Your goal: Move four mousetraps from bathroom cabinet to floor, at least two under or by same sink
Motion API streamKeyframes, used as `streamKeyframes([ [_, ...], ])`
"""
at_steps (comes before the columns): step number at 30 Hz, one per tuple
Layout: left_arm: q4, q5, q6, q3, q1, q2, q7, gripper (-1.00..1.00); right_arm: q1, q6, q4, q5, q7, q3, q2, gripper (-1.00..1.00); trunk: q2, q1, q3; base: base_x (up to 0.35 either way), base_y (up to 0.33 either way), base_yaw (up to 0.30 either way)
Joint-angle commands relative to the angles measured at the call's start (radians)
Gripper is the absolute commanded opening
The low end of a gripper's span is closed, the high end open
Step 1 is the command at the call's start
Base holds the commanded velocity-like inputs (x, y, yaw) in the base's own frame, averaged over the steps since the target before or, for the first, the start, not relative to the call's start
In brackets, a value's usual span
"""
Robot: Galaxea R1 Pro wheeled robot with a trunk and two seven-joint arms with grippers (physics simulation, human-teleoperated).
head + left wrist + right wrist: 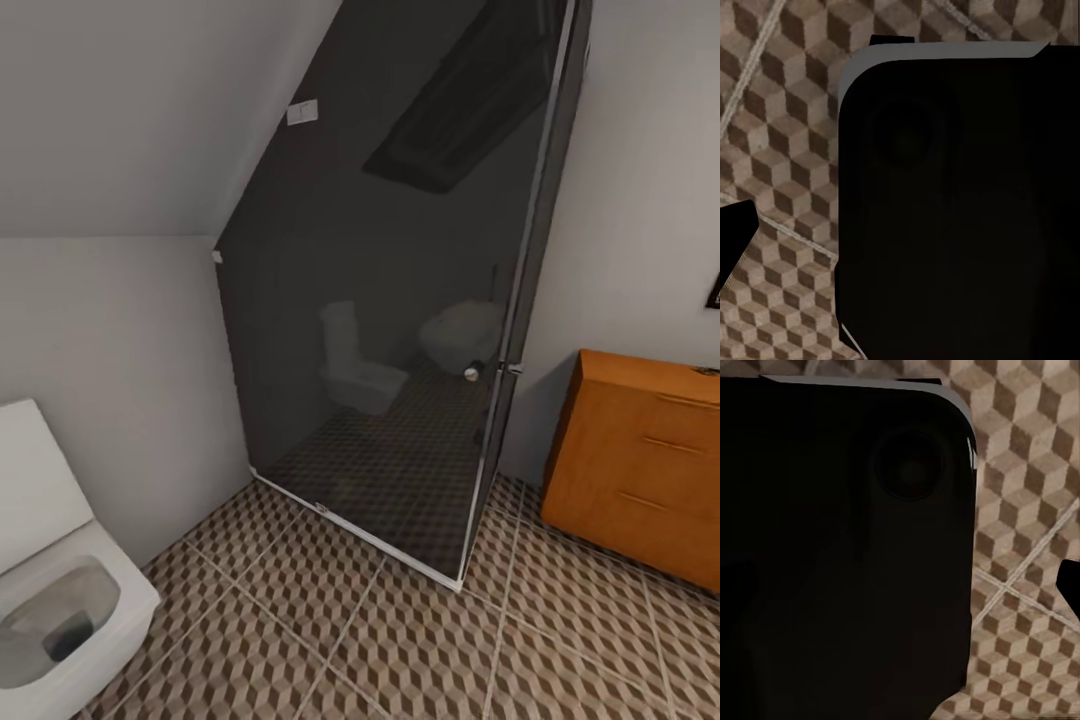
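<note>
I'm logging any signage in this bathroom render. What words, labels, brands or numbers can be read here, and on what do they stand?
None can be read.
Small white plate on the sloped wall: no readable marking.
Dark framed item on the right wall, cut by the picture's edge: too small to read.
Cabinet, toilet, dark glass shower panel: no text.

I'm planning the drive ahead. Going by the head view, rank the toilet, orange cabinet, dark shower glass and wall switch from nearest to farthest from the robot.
1. toilet, lower left, nearest.
2. shower glass, centre, and cabinet, right: near edges too close to call.
3. wall switch, high on the back wall, farthest.
</note>
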Motion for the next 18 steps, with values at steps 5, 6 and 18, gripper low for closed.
streamKeyframes([
  [5,0.000,0.003,-0.002,0.001,0.000,0.000,0.000,1.00,0.000,-0.003,0.000,-0.001,0.000,-0.001,0.000,1.00,0.000,0.000,-0.001,0.000,0.000,-0.251],
  [6,0.000,0.003,-0.002,0.001,0.000,0.000,0.000,1.00,0.000,-0.003,0.000,-0.001,0.000,-0.001,0.000,1.00,0.000,0.000,-0.001,0.000,0.000,-0.251],
  [18,0.000,0.003,-0.002,0.002,0.000,0.000,0.000,1.00,0.000,-0.003,0.001,-0.001,0.000,-0.001,0.000,1.00,0.000,0.000,-0.001,0.000,0.000,-0.251],
])
